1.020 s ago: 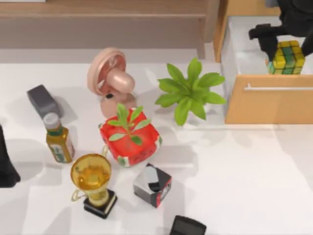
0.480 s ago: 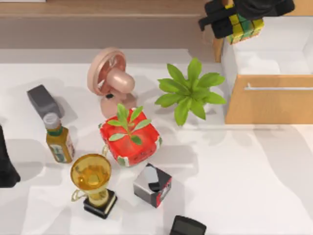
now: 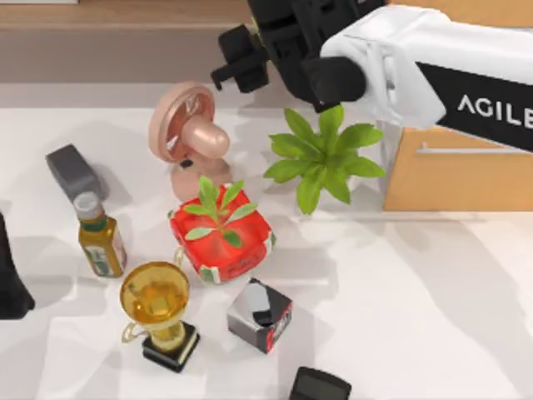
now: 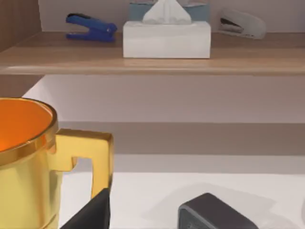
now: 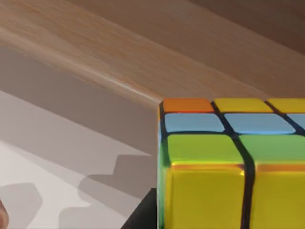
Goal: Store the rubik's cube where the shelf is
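1. Cube transport: the rubik's cube (image 5: 233, 167) is carried by the right gripper (image 3: 275, 50), clamped on it, just in front of the shelf (image 3: 125, 17).
2. The cube is held behind and to the right of the pink fan (image 3: 187, 133), judged so that clutter beside the shelf is cleared.
3. The left arm (image 3: 10, 279) is parked well away from the shelf; its grip cannot be told.

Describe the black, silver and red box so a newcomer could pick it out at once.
Start at the red pot with the small leafy sprig, near the middle of the table. Just toward the near edge from it, right of the gold trophy, sits the black, silver and red box. It is the blocky one there with a shiny silver top and a red side face.
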{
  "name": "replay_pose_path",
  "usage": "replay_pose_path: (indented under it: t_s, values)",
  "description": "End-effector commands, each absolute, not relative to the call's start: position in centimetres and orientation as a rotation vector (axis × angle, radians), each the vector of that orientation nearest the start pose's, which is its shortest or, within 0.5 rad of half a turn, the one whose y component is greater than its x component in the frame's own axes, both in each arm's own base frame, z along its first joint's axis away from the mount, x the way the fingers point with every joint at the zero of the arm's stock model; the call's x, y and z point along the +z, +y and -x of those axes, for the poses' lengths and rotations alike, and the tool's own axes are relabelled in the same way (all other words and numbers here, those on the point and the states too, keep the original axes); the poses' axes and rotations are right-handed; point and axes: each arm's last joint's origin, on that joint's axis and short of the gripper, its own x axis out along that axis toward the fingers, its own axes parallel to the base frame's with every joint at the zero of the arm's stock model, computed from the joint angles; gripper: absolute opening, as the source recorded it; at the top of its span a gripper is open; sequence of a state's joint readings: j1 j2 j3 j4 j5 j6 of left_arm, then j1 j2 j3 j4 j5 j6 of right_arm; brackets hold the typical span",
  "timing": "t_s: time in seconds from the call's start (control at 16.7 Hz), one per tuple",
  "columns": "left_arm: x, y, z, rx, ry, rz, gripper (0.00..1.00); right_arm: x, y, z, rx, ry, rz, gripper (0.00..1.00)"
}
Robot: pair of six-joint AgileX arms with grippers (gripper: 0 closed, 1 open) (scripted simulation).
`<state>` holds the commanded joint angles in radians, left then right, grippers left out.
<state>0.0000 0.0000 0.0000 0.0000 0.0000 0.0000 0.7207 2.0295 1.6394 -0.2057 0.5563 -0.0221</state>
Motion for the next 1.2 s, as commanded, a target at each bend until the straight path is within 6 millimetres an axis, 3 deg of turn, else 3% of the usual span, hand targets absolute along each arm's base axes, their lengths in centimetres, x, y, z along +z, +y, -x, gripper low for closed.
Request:
replay_pose_path:
  t_s: [0.24,0.48,0.84,1.2]
  values:
    - [16.0,-0.1,-10.6,0.000,0.000,0.000,1.00,21.3,33.9,-35.6,0.155,0.262,0.301,0.00]
    - [16.0,-0.1,-10.6,0.000,0.000,0.000,1.00,18.7,35.9,-35.6,0.099,0.087,0.181,0.00]
    - [16.0,-0.1,-10.6,0.000,0.000,0.000,1.00,16.4,36.5,-36.0,0.012,-0.075,0.030,0.00]
    - [16.0,-0.1,-10.6,0.000,0.000,0.000,1.00,16.1,36.4,-36.2,-0.008,-0.100,0.003,0.00]
